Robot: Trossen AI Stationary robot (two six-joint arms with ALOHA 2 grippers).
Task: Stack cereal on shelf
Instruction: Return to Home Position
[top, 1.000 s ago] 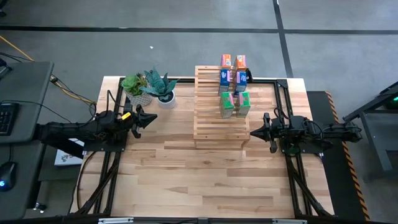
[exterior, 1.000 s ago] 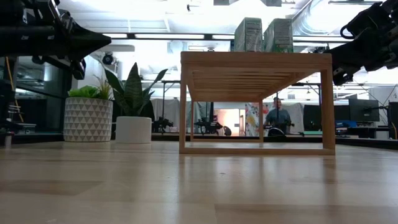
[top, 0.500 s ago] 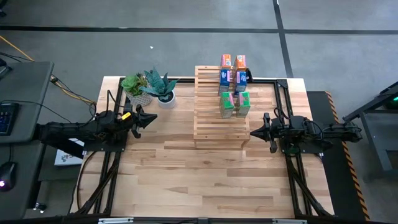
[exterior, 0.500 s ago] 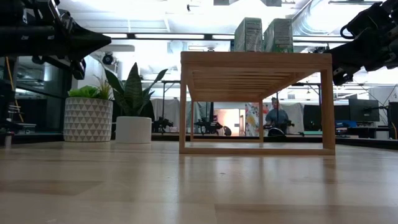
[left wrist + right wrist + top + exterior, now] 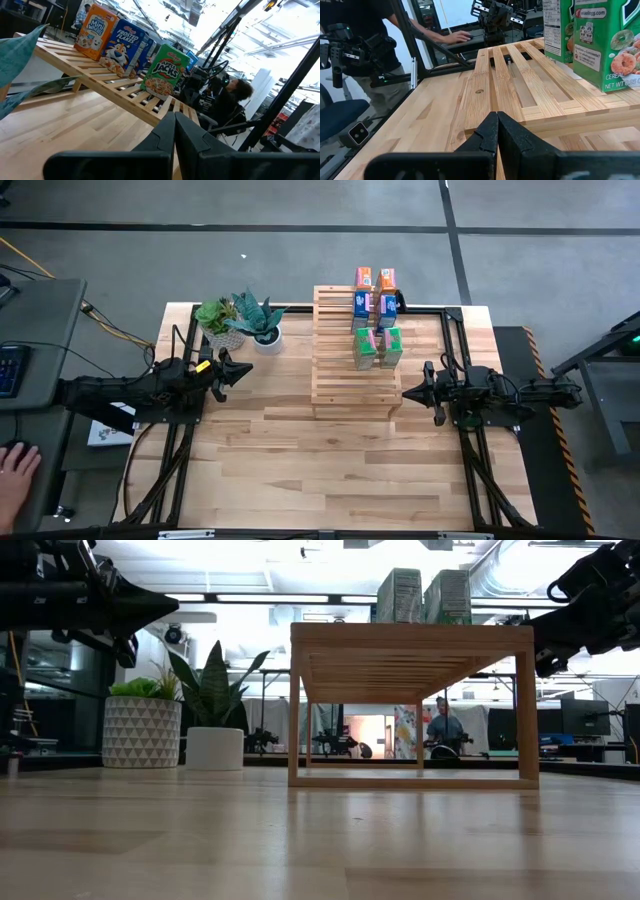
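Note:
The light wooden slatted shelf [image 5: 355,350] stands on the table on its legs [image 5: 412,705]. Several small cereal boxes stand upright on its far right part: two orange [image 5: 374,279], two blue [image 5: 373,306], two green [image 5: 377,347]. The left wrist view shows an orange box [image 5: 92,27], a blue one [image 5: 120,42] and a green one [image 5: 165,72]. My left gripper [image 5: 247,369] hovers left of the shelf, shut [image 5: 174,131]. My right gripper [image 5: 404,393] hovers off the shelf's near right corner, shut [image 5: 497,130]. Neither touches anything.
Two potted plants [image 5: 240,322] stand on the table left of the shelf's far end, close to my left gripper. A person's hand [image 5: 12,470] shows at the desk left of the table. People are in the room beyond [image 5: 442,726]. Bare tabletop [image 5: 330,470] lies near of the shelf.

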